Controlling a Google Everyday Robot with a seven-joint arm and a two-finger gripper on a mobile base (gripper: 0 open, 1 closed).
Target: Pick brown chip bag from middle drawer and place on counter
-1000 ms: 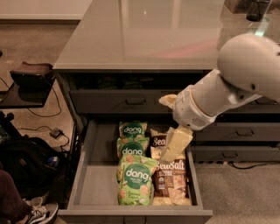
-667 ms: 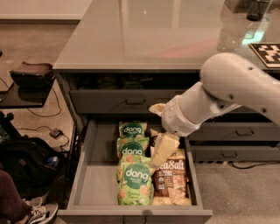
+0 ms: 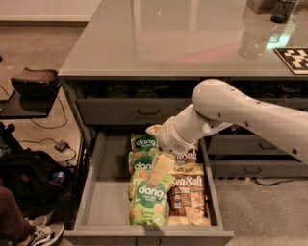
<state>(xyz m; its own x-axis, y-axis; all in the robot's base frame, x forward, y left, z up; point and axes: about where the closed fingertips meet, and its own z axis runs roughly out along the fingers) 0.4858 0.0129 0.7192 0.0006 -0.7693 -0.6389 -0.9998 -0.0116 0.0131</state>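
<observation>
Below the counter (image 3: 159, 43), the middle drawer (image 3: 94, 197) stands pulled well out. Plain grey inside, left half bare floor. Bags packed along the right half in two rows.

Left row: three green "dang" bags (image 3: 148, 202), overlapping front to back. Right row: brown chip bag (image 3: 188, 194) lying flat at the front end of the drawer, "Sea Salt" lettering face up, its left edge against the nearest green bag. Second brown bag (image 3: 190, 156) behind it, mostly hidden by the arm.

White arm (image 3: 240, 110) comes in from the right, crossing in front of the cabinet, wrist bent down over the drawer. Gripper (image 3: 157, 174), cream-coloured, points downward inside the drawer opening. It hangs over the top of the front green bag, just left of the brown chip bag. It is wide open; cannot tell whether it touches any bag.

Counter glossy grey-green, catching reflections. On its far right, a black-and-white checker marker (image 3: 293, 58); a dark cup (image 3: 281, 9) near the back edge.

Upper drawer (image 3: 139, 111) shut, small bar handle. Narrower drawers (image 3: 250, 168) to the right of the open one. On the floor to the left: black backpack (image 3: 29, 182), low dark side table (image 3: 33, 84) with cables beneath, a shoe (image 3: 43, 233) at the bottom corner.
</observation>
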